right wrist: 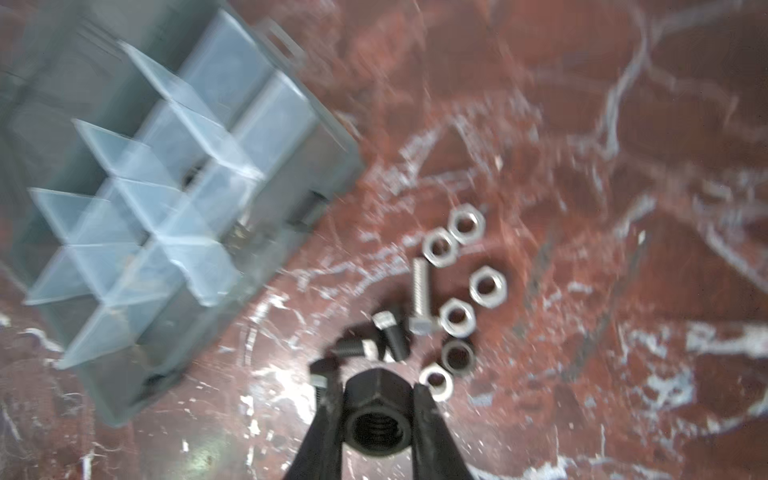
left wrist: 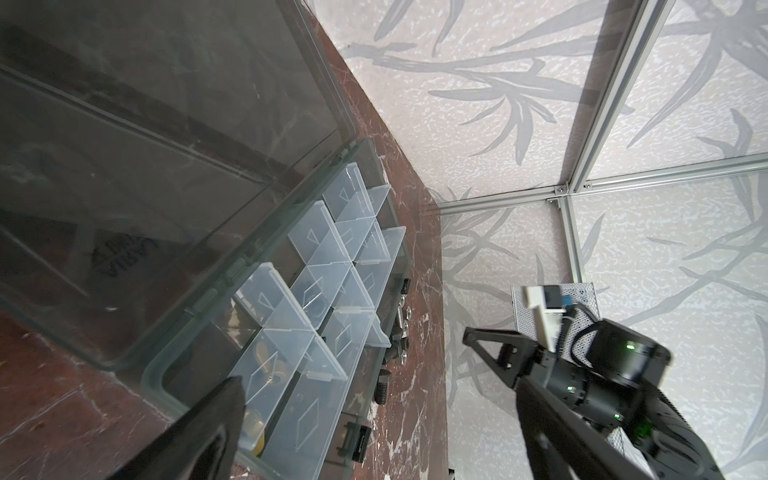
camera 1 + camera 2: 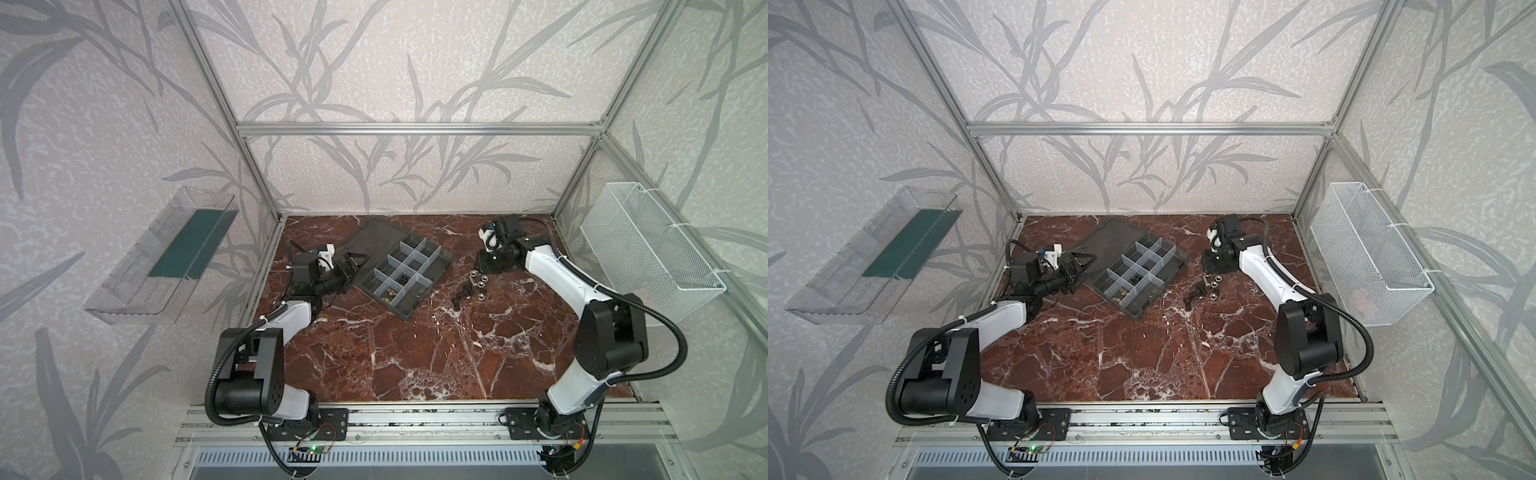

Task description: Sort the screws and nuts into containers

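In the right wrist view my right gripper is shut on a black hex nut, held well above the marble. Below it lie several silver nuts, a silver screw and black screws. Both top views show this pile right of the grey organizer. Its containers stand open with the lid folded flat. One cell holds brass nuts, another dark screws. My left gripper is open beside the organizer's left edge.
A white wire basket hangs on the right wall and a clear plastic bin on the left wall. Aluminium frame posts stand at the table's back corners. Bare marble stretches towards the front rail.
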Robot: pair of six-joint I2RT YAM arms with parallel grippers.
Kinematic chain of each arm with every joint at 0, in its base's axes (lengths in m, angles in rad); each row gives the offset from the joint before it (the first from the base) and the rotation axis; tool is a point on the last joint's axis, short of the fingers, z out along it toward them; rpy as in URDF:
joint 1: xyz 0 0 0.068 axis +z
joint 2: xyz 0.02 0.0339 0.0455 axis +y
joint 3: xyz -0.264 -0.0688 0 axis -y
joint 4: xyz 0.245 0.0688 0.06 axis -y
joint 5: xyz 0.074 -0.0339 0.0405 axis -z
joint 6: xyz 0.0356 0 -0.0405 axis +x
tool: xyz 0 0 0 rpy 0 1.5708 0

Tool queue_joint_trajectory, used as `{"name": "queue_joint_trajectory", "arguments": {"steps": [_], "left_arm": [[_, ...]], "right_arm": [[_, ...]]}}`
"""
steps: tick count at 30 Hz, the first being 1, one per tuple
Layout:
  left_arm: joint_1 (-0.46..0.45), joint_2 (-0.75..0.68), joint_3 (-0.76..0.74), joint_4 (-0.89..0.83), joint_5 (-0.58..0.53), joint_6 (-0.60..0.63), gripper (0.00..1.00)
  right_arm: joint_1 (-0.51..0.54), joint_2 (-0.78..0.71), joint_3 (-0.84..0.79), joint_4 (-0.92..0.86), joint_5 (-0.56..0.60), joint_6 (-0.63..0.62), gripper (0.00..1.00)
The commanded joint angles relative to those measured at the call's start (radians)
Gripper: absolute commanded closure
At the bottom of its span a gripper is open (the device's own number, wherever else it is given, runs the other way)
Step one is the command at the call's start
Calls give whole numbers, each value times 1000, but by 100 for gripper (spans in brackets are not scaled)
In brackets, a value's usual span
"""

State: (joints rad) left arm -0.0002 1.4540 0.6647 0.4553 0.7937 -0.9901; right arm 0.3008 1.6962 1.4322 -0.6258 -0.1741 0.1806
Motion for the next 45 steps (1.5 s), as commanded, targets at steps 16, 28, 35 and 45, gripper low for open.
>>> {"name": "queue_joint_trajectory", "arguments": {"steps": [16, 28, 35, 45], "left_arm": [[-2, -37, -28, 39, 18, -19, 1], [-2, -37, -27, 37, 16, -15, 1], [-2, -32, -27, 44, 22, -16, 1], [-2, -47, -33, 34, 14, -12, 1]], "right_arm": [[259, 479, 482, 102, 77, -9, 100], [266, 601, 565, 21, 71, -12, 95], [268, 628, 597, -12, 79, -12, 68], [267, 526, 611, -109, 102, -58, 46]]}}
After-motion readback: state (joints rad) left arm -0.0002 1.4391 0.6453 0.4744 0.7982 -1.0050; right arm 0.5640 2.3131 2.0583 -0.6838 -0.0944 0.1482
